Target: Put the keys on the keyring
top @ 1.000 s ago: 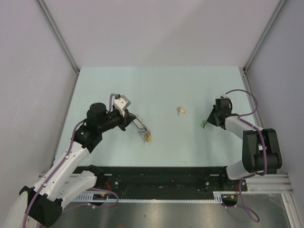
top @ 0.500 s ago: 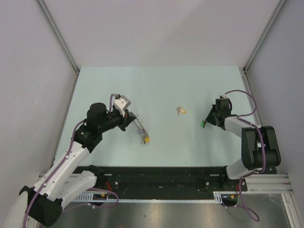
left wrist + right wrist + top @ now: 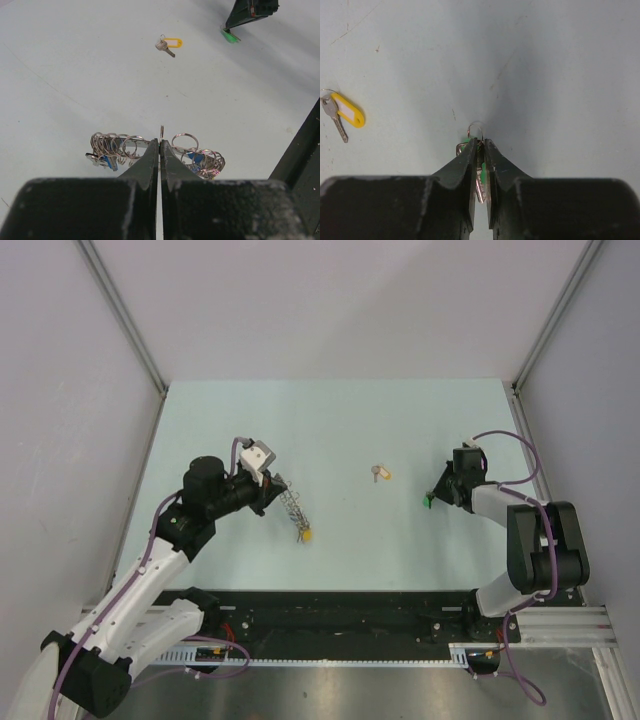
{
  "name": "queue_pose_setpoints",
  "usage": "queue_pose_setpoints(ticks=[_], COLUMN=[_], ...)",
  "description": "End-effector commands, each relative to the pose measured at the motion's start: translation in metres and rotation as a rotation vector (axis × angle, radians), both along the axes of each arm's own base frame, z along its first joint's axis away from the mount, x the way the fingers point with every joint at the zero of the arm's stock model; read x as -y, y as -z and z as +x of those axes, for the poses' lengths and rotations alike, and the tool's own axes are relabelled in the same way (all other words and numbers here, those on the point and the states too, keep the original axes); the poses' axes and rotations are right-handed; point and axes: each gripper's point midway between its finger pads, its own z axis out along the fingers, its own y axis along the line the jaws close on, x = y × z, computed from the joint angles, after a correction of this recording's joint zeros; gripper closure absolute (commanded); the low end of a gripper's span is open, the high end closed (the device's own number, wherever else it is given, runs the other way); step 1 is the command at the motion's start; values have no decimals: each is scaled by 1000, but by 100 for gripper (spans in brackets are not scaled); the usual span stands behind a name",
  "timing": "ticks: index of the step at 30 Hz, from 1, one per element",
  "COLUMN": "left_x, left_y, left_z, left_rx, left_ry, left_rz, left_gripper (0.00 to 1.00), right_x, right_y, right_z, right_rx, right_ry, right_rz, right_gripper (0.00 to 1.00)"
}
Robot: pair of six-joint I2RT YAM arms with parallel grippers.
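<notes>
The keyring [image 3: 293,508] is a wire ring strung with grey keys and small rings. It hangs from my left gripper [image 3: 276,491], which is shut on the wire. In the left wrist view the keyring [image 3: 112,147] spreads to both sides of the left gripper [image 3: 160,142]. My right gripper [image 3: 433,497] is low at the table on the right, shut on the green-headed key [image 3: 427,502]. The right wrist view shows the green key [image 3: 480,185] pinched between the jaws of the right gripper [image 3: 480,142]. A yellow-tagged key [image 3: 381,473] lies loose on the table between the arms.
The yellow-tagged key [image 3: 342,114] lies to the left of my right gripper on the pale table [image 3: 330,430]. A yellow tag [image 3: 306,535] dangles at the bundle's lower end. Grey walls close in the table on three sides. The black rail [image 3: 350,615] runs along the near edge.
The right jaws have closed further onto the green key. The hanging keyring has swung slightly left and now hangs straighter under the left gripper.
</notes>
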Motion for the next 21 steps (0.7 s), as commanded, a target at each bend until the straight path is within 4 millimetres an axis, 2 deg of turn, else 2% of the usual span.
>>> queue_pose_setpoints(ticks=[1, 12, 21], left_x=[2, 2, 3], left_y=[-20, -18, -18], left_z=[6, 5, 6], left_rx=[81, 74, 71], left_ry=[13, 17, 21], left_rz=[-21, -18, -18], left_gripper=[100, 100, 100], right_x=[4, -1, 0], right_y=[-1, 1, 0], right_z=[5, 7, 8], right_rx=[16, 22, 30], right_ry=[34, 28, 10], right_rz=[4, 28, 12], right_gripper=[82, 81, 88])
